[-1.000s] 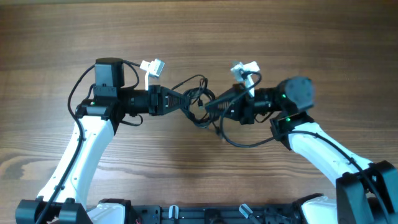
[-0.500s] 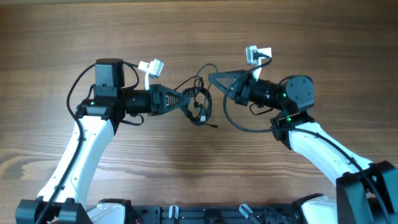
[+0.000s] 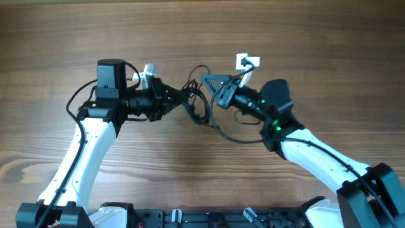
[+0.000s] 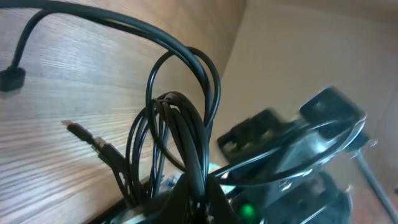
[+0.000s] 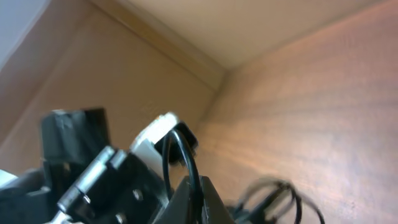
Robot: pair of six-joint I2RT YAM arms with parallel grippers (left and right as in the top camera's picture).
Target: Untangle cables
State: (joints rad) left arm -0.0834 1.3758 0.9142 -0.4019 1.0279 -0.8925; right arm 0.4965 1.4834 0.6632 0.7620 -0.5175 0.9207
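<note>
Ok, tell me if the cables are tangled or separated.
Tangled: the cables bunch in overlapping loops between left claw and right claw.

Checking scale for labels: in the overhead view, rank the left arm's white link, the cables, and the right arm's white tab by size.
1. the left arm's white link, largest
2. the cables, a thin, loose spread
3. the right arm's white tab, clearly smallest

Overhead cam looks straight down at the table (image 3: 202,38) from high up. Both wrist cams sit tilted, super close, facing each other across the same cables (image 4: 180,137) mid-table.
</note>
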